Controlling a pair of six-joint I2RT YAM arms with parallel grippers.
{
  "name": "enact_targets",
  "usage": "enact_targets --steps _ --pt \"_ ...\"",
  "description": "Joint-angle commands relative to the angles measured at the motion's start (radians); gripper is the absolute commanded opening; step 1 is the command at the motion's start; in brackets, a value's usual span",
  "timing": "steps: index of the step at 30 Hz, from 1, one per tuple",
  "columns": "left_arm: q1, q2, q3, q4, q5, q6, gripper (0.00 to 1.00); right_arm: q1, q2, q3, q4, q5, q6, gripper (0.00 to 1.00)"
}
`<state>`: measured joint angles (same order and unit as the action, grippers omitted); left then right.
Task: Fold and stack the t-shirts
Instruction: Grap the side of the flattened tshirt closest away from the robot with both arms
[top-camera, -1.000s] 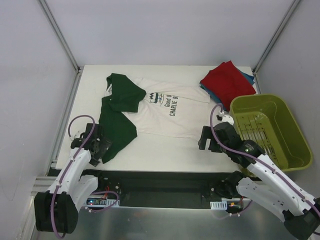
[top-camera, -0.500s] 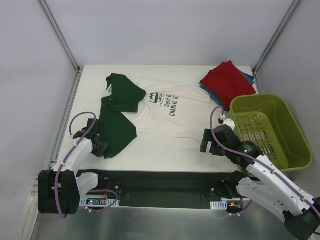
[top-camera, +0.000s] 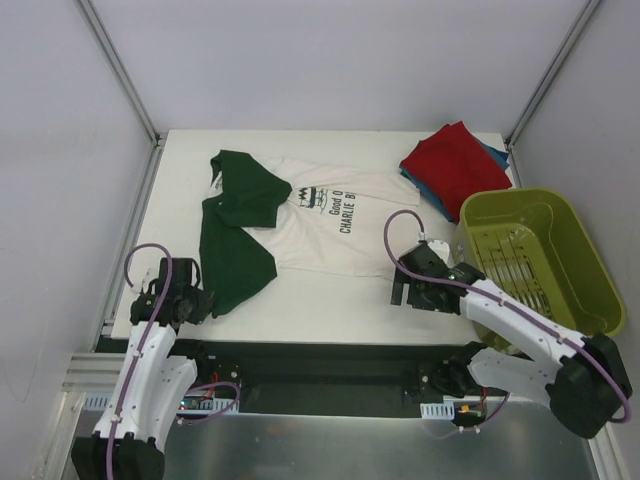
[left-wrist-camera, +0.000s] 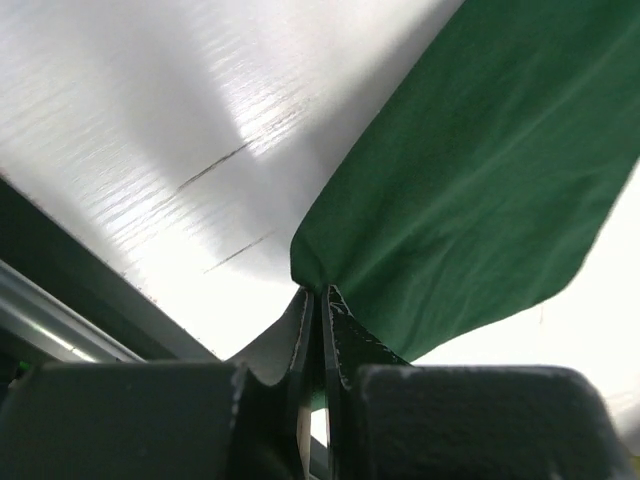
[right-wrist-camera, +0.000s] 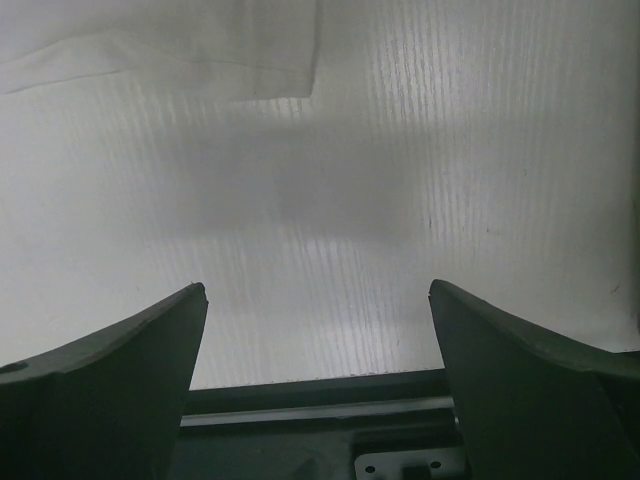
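Note:
A cream-white t-shirt (top-camera: 325, 235) with black chest lettering lies spread on the white table (top-camera: 320, 305), its dark green sleeves (top-camera: 238, 262) at the left. My left gripper (top-camera: 192, 300) is at the near corner of the lower sleeve; in the left wrist view that gripper (left-wrist-camera: 318, 292) is shut on the green cloth (left-wrist-camera: 480, 200). My right gripper (top-camera: 405, 290) hovers open just off the shirt's near right hem. In the right wrist view the hem corner (right-wrist-camera: 200, 50) lies beyond this gripper (right-wrist-camera: 315, 285), with nothing between its fingers. A folded red t-shirt (top-camera: 455, 165) lies on a teal-blue one (top-camera: 497, 155) at the back right.
An olive-green plastic basket (top-camera: 590, 285) stands at the right edge, close beside the right arm. Metal frame rails run along the table's left side and back corners. The table's black front edge is right below both grippers.
The left gripper has shut on the green sleeve's near corner and risen slightly. The right gripper has come down near the shirt's hem, still open.

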<state>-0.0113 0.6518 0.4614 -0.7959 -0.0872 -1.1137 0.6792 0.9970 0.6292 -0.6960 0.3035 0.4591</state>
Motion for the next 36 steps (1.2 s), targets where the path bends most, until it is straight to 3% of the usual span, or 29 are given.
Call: enact_targets --steps 1,5,11,18,26,34,36 --pt "0.005 -0.116 0.031 -0.186 -0.068 -0.096 0.0 -0.01 0.154 0.111 0.064 0.065 -0.02 0.95" --pt "0.005 -0.198 0.008 -0.236 -0.066 -0.129 0.0 -0.047 0.264 0.167 0.079 0.048 -0.069 0.9" --pt "0.005 -0.213 0.039 -0.29 -0.075 -0.167 0.0 -0.101 0.342 0.141 0.168 -0.065 -0.137 0.79" --pt "0.005 -0.225 0.062 -0.29 -0.075 -0.175 0.0 -0.119 0.426 0.15 0.196 -0.093 -0.174 0.72" --pt "0.005 -0.222 0.102 -0.29 -0.094 -0.172 0.0 -0.164 0.48 0.153 0.245 -0.127 -0.198 0.69" --pt "0.005 -0.212 0.1 -0.289 -0.127 -0.178 0.0 -0.193 0.534 0.168 0.273 -0.176 -0.275 0.47" --pt "0.005 -0.208 0.1 -0.29 -0.143 -0.181 0.0 -0.196 0.538 0.168 0.274 -0.179 -0.286 0.36"
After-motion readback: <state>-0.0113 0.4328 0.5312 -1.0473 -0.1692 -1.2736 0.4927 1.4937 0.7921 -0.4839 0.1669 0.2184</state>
